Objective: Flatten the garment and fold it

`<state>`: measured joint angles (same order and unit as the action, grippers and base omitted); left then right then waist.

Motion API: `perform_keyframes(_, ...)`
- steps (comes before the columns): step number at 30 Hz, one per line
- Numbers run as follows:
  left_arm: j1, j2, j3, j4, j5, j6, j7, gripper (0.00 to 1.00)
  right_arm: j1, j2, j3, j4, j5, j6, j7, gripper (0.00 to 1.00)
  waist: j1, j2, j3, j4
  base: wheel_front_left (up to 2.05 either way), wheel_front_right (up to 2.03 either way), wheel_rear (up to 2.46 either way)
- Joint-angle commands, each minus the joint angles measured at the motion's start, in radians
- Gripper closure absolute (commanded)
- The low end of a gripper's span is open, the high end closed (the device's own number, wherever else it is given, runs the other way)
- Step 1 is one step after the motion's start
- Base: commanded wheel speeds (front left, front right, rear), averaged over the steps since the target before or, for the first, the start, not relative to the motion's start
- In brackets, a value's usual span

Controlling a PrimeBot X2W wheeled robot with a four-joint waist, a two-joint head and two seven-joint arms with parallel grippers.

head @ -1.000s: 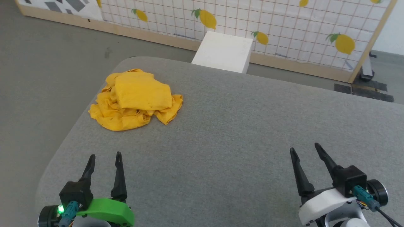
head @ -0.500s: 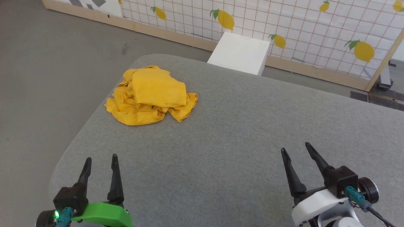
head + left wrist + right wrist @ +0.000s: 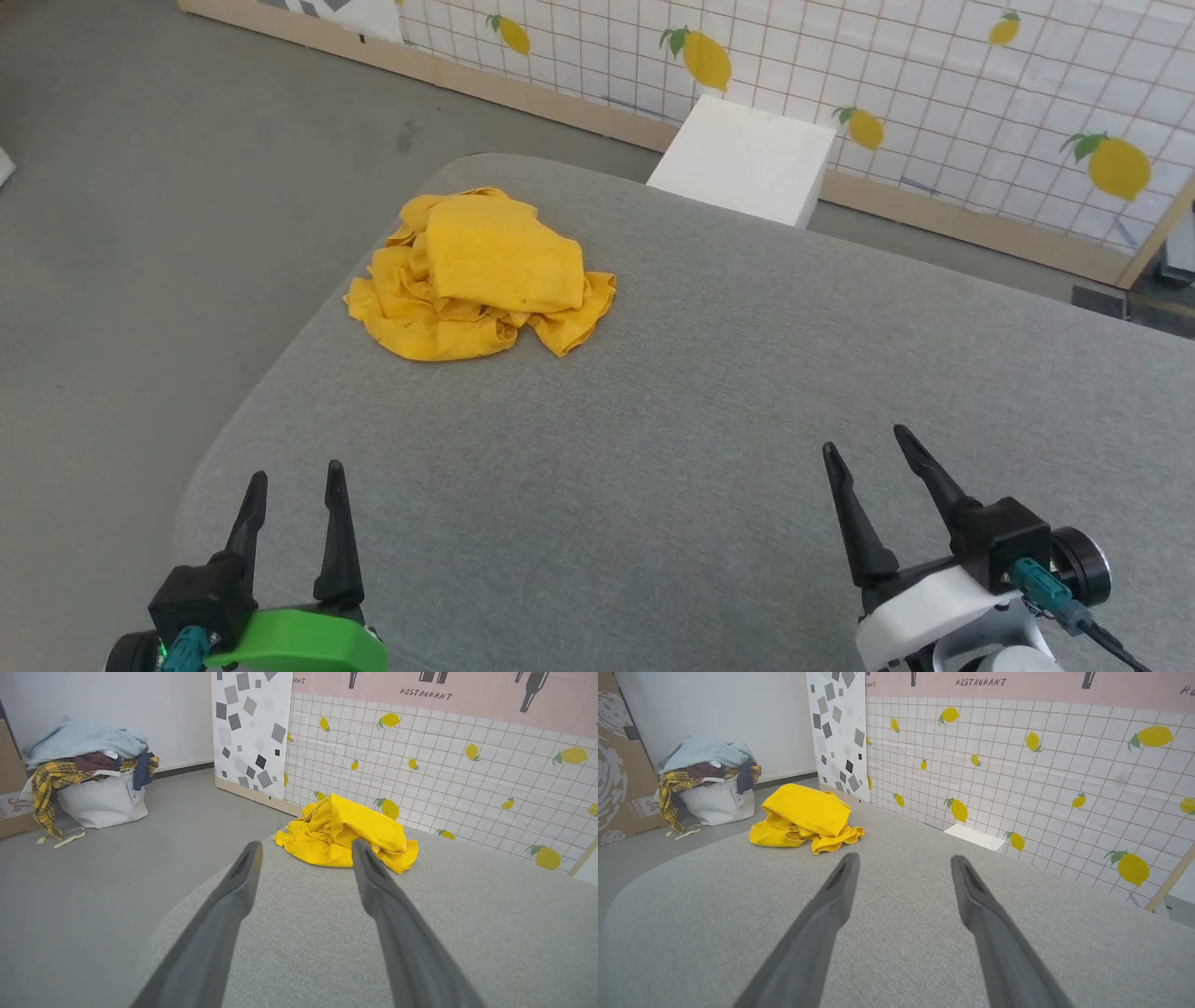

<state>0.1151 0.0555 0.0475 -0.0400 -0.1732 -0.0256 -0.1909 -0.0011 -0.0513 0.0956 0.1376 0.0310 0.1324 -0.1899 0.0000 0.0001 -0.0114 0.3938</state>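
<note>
Left gripper (image 3: 295,471): over the near left part of the tabletop (image 3: 653,420), jaws fully spread, holding nothing.

Garment (image 3: 485,275): a crumpled yellow heap on the tabletop's far left corner, touched by neither gripper.

Right gripper (image 3: 863,439): over the tabletop's near right part, jaws likewise fully spread and empty.

Change noted: the head camera has turned left, so the heap sits nearer mid-view, its shape unaltered.

Assessment: the robot is lining up its approach, and flattening has not begun.
</note>
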Motion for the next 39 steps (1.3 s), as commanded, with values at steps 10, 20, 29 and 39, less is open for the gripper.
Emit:
perform_keyframes(10,0.022,-0.004,0.007,-0.001,-0.027,-0.009,-0.031,0.0,-0.025,0.001,0.011,0.016,0.005,-0.001,-0.031,0.0,0.0,-0.0001,-0.004,0.044,0.0,0.0,0.0)
perform_keyframes(20,0.034,-0.005,0.011,-0.002,-0.046,-0.016,-0.055,0.0,-0.032,0.001,0.025,0.036,0.009,-0.002,-0.056,0.0,0.0,-0.0001,-0.006,0.082,0.0,0.0,0.0)
perform_keyframes(29,0.042,-0.005,0.017,0.004,-0.057,-0.023,-0.071,0.0,-0.033,0.001,0.034,0.044,0.011,-0.002,-0.072,0.0,0.0,-0.0001,-0.013,0.108,0.0,0.0,0.0)
perform_keyframes(39,0.051,-0.005,0.014,0.006,-0.054,-0.025,-0.071,0.0,-0.028,0.001,0.037,0.043,0.011,-0.002,-0.072,0.0,0.0,-0.0001,-0.021,0.1,0.0,0.0,0.0)
